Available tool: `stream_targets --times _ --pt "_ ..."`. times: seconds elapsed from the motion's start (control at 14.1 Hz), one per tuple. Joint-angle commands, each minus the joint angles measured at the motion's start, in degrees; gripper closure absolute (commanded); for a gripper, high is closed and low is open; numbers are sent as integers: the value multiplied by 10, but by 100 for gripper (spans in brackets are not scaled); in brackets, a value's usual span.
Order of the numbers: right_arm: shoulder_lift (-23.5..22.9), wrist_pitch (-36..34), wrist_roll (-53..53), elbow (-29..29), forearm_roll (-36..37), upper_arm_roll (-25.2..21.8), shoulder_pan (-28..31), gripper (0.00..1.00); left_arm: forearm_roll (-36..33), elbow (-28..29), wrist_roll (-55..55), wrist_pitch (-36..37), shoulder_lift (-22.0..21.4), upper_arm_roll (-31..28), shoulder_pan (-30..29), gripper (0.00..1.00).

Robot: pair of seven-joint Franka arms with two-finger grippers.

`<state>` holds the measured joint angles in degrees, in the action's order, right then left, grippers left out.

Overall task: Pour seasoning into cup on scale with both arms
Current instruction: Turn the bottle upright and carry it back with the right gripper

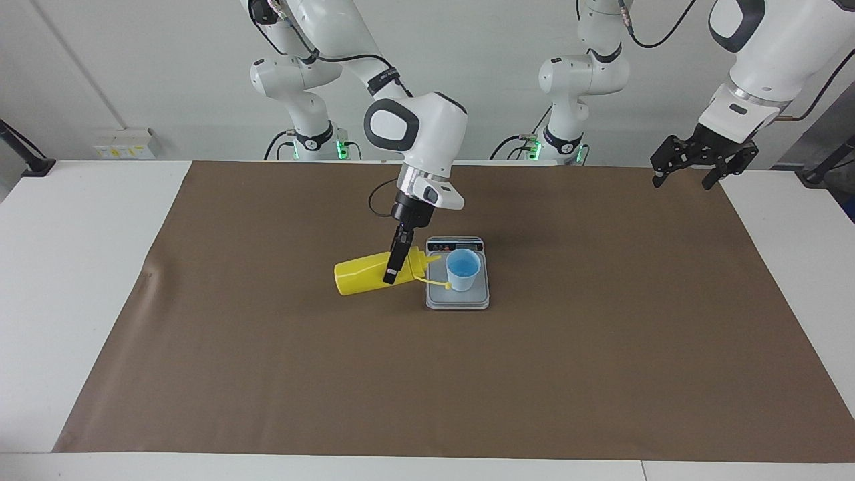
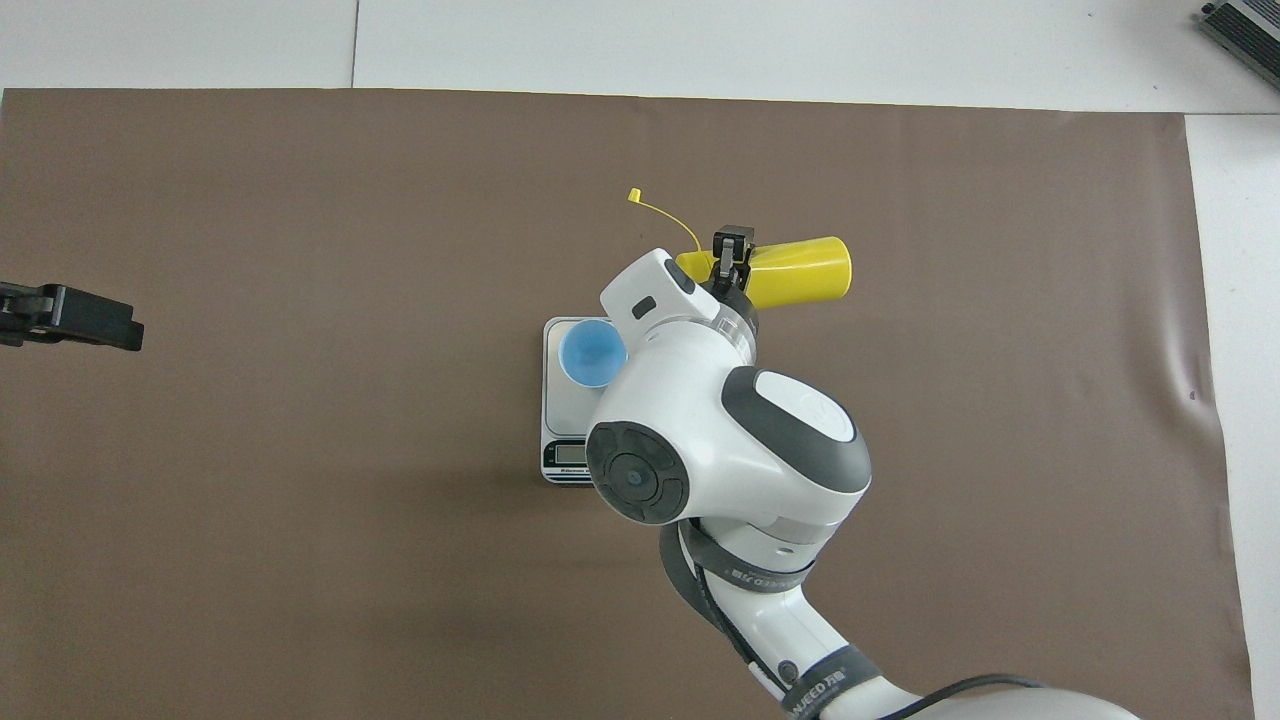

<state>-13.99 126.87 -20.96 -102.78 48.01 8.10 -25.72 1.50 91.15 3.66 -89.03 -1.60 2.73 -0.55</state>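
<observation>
Yellow bottle [image 1: 364, 275] lies nearly sideways in the facing view, gripped near its neck by the right gripper [image 1: 394, 267], fingers clamped on it; nozzle aims at the blue cup [image 1: 463, 269] on the scale [image 1: 458, 298] but stops short of it; left gripper [image 1: 703, 157] waits over the mat's edge, fingers spread, empty. From overhead the right arm covers part of the scale [image 2: 562, 400] and the bottle's [image 2: 800, 272] neck; cup [image 2: 590, 353] peeks out beside it; left gripper [image 2: 65, 315] cut off at the edge.

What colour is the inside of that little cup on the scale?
Bright blue inside the cup, seen best in the overhead view.
</observation>
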Motion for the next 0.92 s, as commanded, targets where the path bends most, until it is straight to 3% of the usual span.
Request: stream_targets --times 0.0,0.35,0.85 --pt "37 0 -61 -11 -82 4 19 100 7 18 11 3 -17 2 -8 0" --pt "75 9 -208 -21 -266 4 72 100 7 18 11 3 -17 2 -8 0" --pt "83 8 -451 -23 -589 4 195 100 7 18 11 3 -17 2 -8 0"
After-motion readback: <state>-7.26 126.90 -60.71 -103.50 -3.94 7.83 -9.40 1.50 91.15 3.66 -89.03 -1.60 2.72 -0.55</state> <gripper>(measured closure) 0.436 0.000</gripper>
